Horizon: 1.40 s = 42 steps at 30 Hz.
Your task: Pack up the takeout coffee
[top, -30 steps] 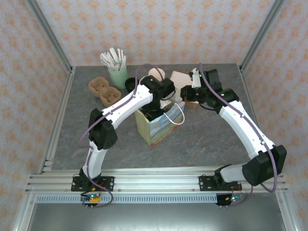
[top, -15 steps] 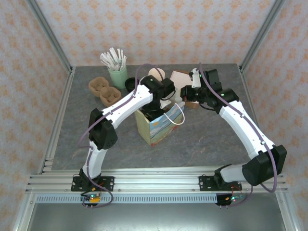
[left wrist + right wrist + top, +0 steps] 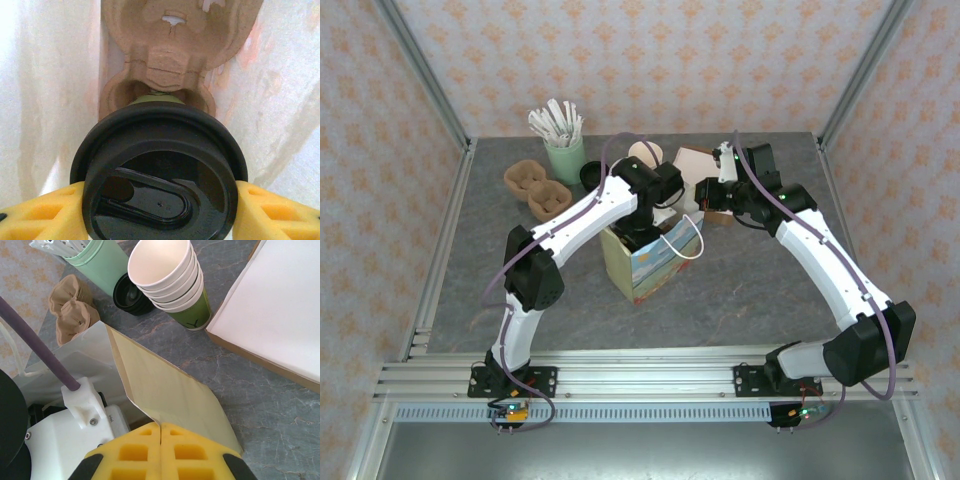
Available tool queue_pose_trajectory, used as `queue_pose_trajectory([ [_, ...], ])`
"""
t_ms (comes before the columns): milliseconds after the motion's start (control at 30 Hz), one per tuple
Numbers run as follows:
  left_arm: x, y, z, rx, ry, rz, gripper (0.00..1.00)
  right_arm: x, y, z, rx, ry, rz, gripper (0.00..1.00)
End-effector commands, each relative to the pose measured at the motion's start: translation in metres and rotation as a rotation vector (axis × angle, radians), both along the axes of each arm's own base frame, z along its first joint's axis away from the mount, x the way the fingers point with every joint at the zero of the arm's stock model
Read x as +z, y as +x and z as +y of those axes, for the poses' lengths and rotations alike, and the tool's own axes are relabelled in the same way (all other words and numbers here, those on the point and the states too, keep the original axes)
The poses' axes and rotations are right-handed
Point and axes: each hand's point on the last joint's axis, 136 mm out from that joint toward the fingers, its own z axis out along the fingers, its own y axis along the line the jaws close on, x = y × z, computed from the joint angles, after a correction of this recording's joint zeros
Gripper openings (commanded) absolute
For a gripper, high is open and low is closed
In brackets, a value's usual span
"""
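Black-lidded, the takeout coffee (image 3: 160,150) hangs inside the paper bag (image 3: 165,385), just above a cardboard carrier (image 3: 170,60). We see the left gripper (image 3: 159,215) clamping it between 2 yellow fingers (image 3: 40,215). Our right gripper (image 3: 160,435) is closed, pinching the bag's rim.

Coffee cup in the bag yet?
In: left gripper holds the black-lidded green paper cup between the white bag's walls, above a brown pulp carrier.

The left arm (image 3: 580,215) is reaching down into the bag (image 3: 655,270) mid-table, the right arm (image 3: 820,250) is hanging at its far rim (white handle looping out); tumbler (image 3: 565,158), carriers (image 3: 535,187) and cups (image 3: 642,153) are sitting behind.
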Motion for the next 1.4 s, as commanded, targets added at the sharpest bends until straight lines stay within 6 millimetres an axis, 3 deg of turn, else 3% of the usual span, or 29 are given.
queue_pose_trajectory([
  [0, 0.009, 0.002, 0.002, -0.01, -0.012, -0.027, 0.59, -0.011, -0.004, -0.001, 0.0, -0.034, 0.04, 0.03],
  [300, 0.019, 0.003, 0.001, -0.007, -0.039, -0.057, 0.58, -0.01, -0.004, 0.0, 0.002, -0.032, 0.039, 0.03],
  [967, 0.018, 0.006, 0.001, -0.011, -0.038, -0.063, 0.57, -0.011, -0.004, 0.0, 0.004, -0.037, 0.042, 0.03],
  [1367, 0.035, 0.015, 0.001, 0.023, -0.068, -0.117, 0.57, -0.011, -0.004, 0.0, 0.004, -0.035, 0.042, 0.03],
])
